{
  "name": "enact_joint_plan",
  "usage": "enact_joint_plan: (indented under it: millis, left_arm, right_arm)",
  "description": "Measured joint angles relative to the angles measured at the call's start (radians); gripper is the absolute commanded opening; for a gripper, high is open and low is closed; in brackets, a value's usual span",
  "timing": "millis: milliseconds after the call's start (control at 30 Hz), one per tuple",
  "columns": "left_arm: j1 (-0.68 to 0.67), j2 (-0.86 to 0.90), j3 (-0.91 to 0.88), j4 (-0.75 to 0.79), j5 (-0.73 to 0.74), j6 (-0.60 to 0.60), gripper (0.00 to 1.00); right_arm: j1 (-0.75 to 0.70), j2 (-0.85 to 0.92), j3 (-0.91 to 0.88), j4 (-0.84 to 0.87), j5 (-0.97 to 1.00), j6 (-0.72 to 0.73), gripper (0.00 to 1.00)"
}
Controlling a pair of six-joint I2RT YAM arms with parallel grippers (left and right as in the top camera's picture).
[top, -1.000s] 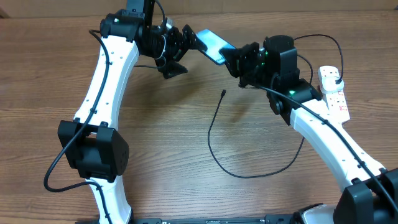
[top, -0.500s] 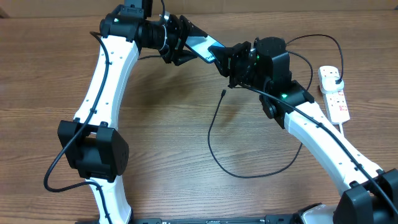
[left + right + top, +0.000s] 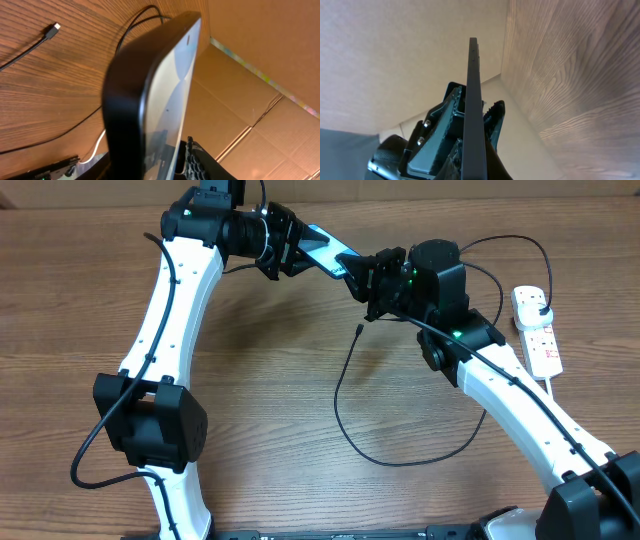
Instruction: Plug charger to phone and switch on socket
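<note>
Blue-screened phone (image 3: 322,242) hangs mid-air overhead, right gripper (image 3: 360,272) clamped on one end, left gripper (image 3: 290,248) around the other, bite unclear; left wrist shows the charger (image 3: 54,27) tip loose on the table (image 3: 40,100); right wrist shows pads (image 3: 496,111) pinching it edge-on, so I'd square the left grip first.

My view is filled by a phone (image 3: 127,115) standing edge-on, dark frame toward me, pale glossy screen facing right. One ribbed black finger (image 3: 194,159) of mine sits just beside the screen's lower part. Beyond, a thin black cable (image 3: 30,48) lies on the wooden table (image 3: 55,90), its connector tip (image 3: 54,26) free. Cardboard (image 3: 260,60) rises on the right.
</note>
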Motion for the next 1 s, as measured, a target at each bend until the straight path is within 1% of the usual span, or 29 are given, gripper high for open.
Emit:
enact_joint_plan:
  millis: [100,233,333,433,533,567,600,633,733,767,833,867,900,967,1000]
  left_arm:
    - [0.000,0.000,0.000,0.001,-0.007,-0.005,0.36]
    - [0.000,0.000,0.000,0.001,-0.014,-0.010,0.39]
    - [-0.002,0.000,0.000,0.004,-0.024,-0.011,0.38]
    - [-0.007,0.000,0.000,0.005,-0.039,-0.011,0.31]
    - [-0.013,0.000,0.000,0.008,-0.050,-0.024,0.20]
    - [-0.014,0.000,0.000,0.010,-0.053,-0.024,0.17]
    - [-0.015,0.000,0.000,0.010,-0.054,-0.018,0.13]
    - [-0.015,0.000,0.000,0.015,-0.053,-0.017,0.05]
    - [-0.015,0.000,0.000,0.032,-0.045,-0.006,0.04]
    - [-0.015,0.000,0.002,0.032,-0.045,-0.007,0.04]
    - [-0.015,0.000,0.002,0.027,-0.045,-0.008,0.04]
    - [-0.015,0.000,0.002,0.026,-0.045,-0.009,0.04]
    - [-0.015,0.000,0.002,0.025,-0.045,-0.011,0.04]
    - [-0.015,0.000,0.002,0.019,-0.048,-0.019,0.04]
    - [-0.015,0.000,0.002,0.016,-0.048,-0.021,0.04]
  right_arm:
    - [0.000,0.000,0.000,0.001,-0.002,0.031,0.04]
    - [0.002,0.000,0.000,0.028,-0.006,0.055,0.04]
    - [0.007,0.000,0.000,0.036,-0.008,0.079,0.04]
    - [0.016,0.000,0.000,0.038,-0.012,0.091,0.04]
    - [0.019,0.000,-0.001,0.034,-0.016,0.101,0.04]
    - [0.019,0.000,-0.001,0.031,-0.016,0.107,0.04]
    - [0.019,0.000,-0.001,0.031,-0.016,0.119,0.04]
    - [0.019,0.000,-0.001,0.031,-0.015,0.131,0.04]
    - [0.016,0.000,-0.001,0.035,-0.012,0.218,0.04]
    - [0.016,0.000,-0.001,0.036,-0.013,0.227,0.04]
    - [0.017,-0.001,-0.001,0.034,-0.013,0.233,0.04]
    - [0.017,-0.001,-0.001,0.034,-0.013,0.235,0.07]
    - [0.017,-0.001,-0.001,0.034,-0.013,0.235,0.08]
    - [0.018,-0.001,-0.001,0.034,-0.014,0.216,0.09]
    - [0.018,-0.001,-0.001,0.033,-0.014,0.211,0.12]
